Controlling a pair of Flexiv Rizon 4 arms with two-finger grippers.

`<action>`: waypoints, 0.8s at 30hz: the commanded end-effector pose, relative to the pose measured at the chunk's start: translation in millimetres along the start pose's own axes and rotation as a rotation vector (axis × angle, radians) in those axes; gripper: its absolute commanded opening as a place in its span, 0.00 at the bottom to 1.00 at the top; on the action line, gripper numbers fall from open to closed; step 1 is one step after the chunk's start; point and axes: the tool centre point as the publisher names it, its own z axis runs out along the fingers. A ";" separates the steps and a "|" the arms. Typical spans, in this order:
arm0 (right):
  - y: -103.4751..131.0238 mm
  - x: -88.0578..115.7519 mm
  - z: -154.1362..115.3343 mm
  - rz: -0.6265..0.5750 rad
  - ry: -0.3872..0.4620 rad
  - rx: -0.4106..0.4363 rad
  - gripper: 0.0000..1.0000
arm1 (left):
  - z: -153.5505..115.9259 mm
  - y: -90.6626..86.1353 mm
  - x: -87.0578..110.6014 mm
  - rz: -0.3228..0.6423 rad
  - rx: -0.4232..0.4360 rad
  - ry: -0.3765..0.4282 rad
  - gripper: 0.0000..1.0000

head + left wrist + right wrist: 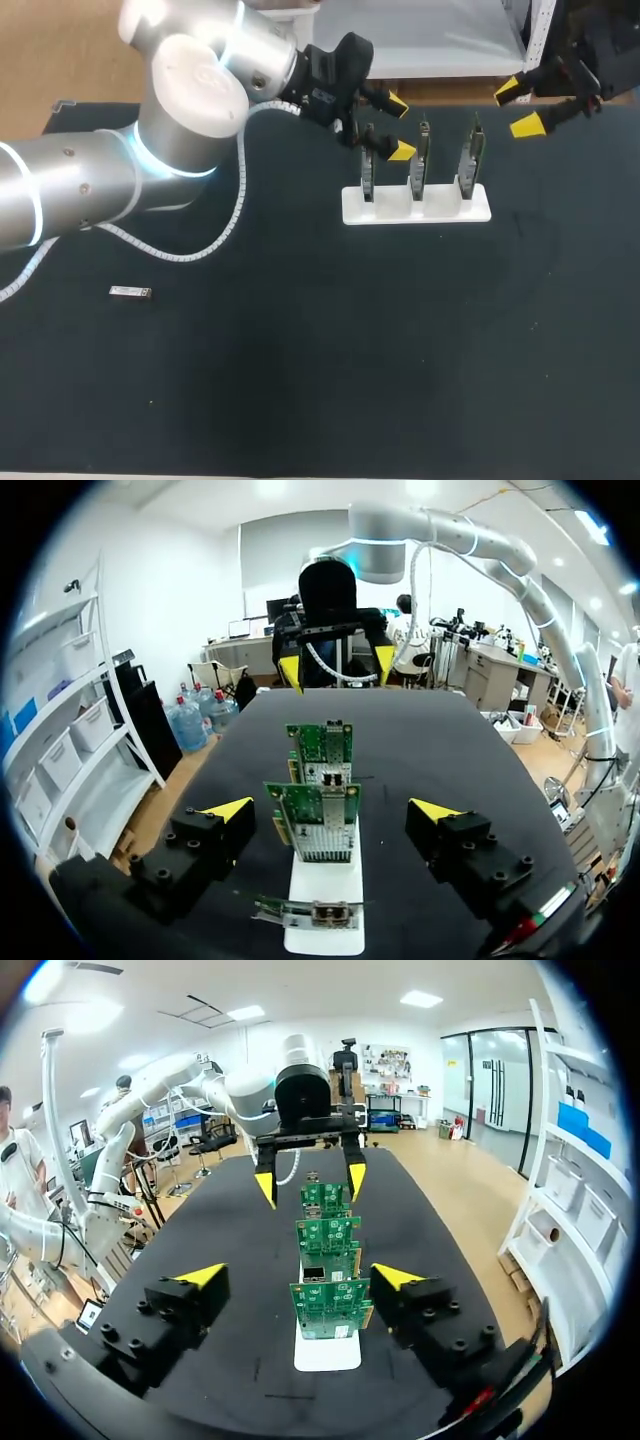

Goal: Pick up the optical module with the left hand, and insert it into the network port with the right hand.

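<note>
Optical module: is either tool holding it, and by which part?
Nothing is held. The left tool and right tool are open and empty; the optical module lies on the table, apart from both.

The left arm [90,180] came in from the left side, bent at a broad silver elbow, and stretched across toward the far middle. The left gripper [398,127] hung at its end with the yellow-tipped fingers spread wide. The right gripper [518,108] sat at the far right corner, fingers likewise parted. The two grippers faced each other, well apart.
</note>
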 end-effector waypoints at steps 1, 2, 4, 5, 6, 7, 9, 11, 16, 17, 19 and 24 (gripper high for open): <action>2.5 -0.2 0.7 -0.002 0.001 0.006 1.00 | -13.3 -0.5 -6.5 0.022 -0.021 -0.015 1.00; 2.5 -0.2 0.7 -0.002 0.001 0.006 1.00 | -18.1 0.0 -8.8 0.028 -0.029 -0.020 1.00; 2.5 -0.2 0.7 -0.002 0.001 0.006 1.00 | -28.3 0.0 -11.7 0.048 -0.025 -0.032 1.00; 2.5 -0.2 0.7 -0.002 0.001 0.006 1.00 | -33.6 -0.6 -12.5 0.060 -0.030 -0.029 1.00; 2.5 -0.2 0.7 -0.002 0.001 0.006 1.00 | -38.5 -1.1 -12.7 0.072 -0.033 -0.020 1.00; 2.5 -0.2 0.7 -0.002 0.001 0.006 1.00 | -44.9 -2.3 -12.8 0.094 -0.035 -0.007 1.00; 2.5 -0.2 0.7 -0.002 0.001 0.006 1.00 | -58.6 -5.3 -12.4 0.138 -0.042 0.013 1.00; 2.5 -0.2 0.7 -0.002 0.001 0.006 1.00 | -75.0 -8.5 -9.0 0.174 -0.058 0.048 1.00; 2.5 -0.2 0.7 -0.002 0.001 0.006 1.00 | -125.6 -16.4 11.0 0.185 -0.145 0.129 1.00; 2.5 -0.2 0.7 -0.002 0.001 0.006 1.00 | -134.3 -19.0 15.6 0.187 -0.161 0.150 1.00; 2.5 -0.2 0.7 -0.002 0.001 0.006 1.00 | -149.8 -24.9 25.1 0.183 -0.179 0.184 1.00; 2.5 -0.2 0.7 -0.002 0.001 0.006 1.00 | -180.6 -40.5 58.6 0.166 -0.210 0.321 1.00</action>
